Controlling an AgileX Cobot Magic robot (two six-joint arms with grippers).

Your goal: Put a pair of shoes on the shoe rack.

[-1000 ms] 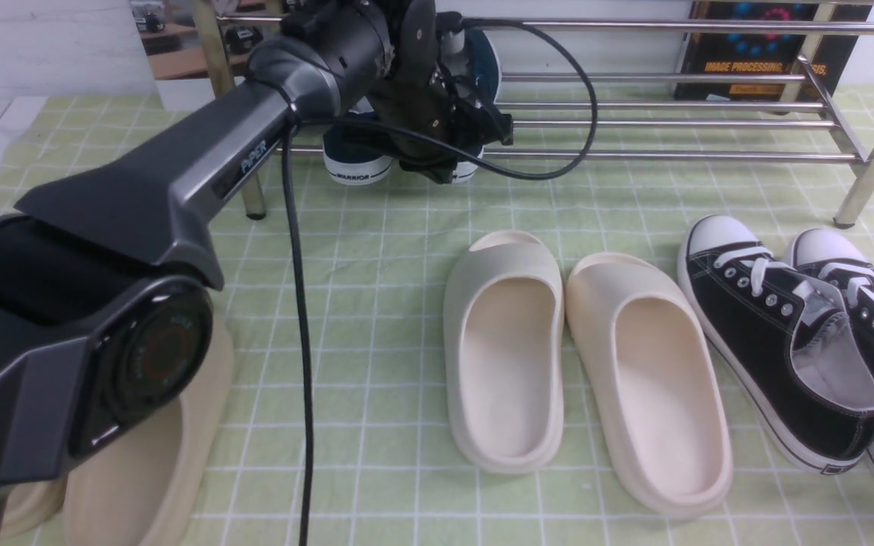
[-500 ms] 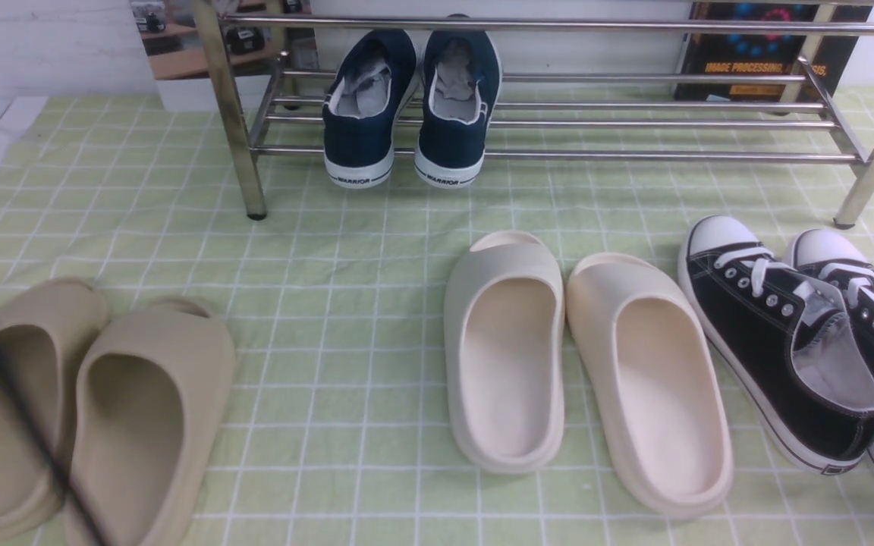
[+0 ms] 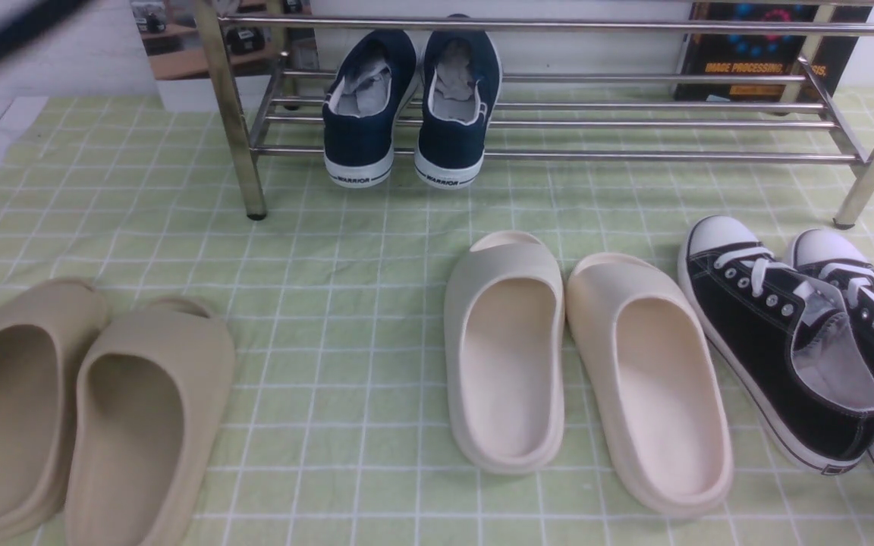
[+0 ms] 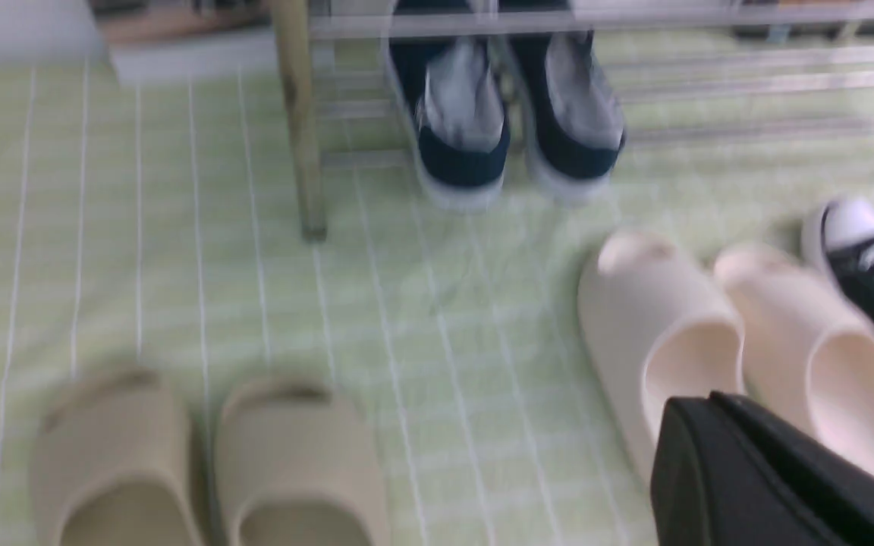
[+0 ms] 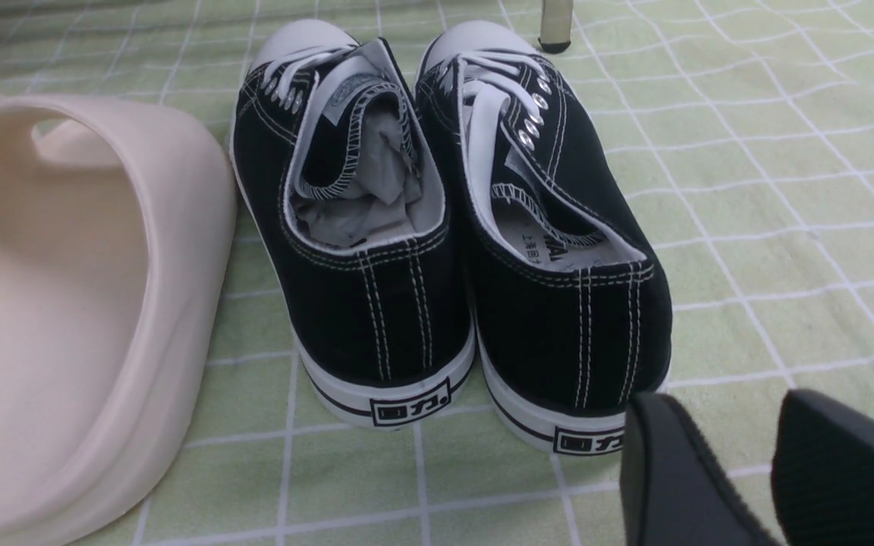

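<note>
We find the pair of shoes (image 3: pixel 410 102) resting side by side on the lower bars of the shoe rack (image 3: pixel 634 121), heels overhanging the front bar. Placement looks done; we judge only arm retreat remains. The left gripper (image 4: pixel 771 478) shows one blurred dark finger, and it is closed. The right gripper (image 5: pixel 771 474) is slightly spread and empty, near the black sneakers (image 5: pixel 444 227).

Blurred frame. Navy shoes (image 4: pixel 513 114) sit on the shoe rack (image 4: pixel 710 76) at top centre; tan slides (image 4: pixel 209 462) lower left, cream slides (image 4: pixel 748 356) right. A dark gripper finger (image 4: pixel 748 478) occupies the lower right corner.
</note>
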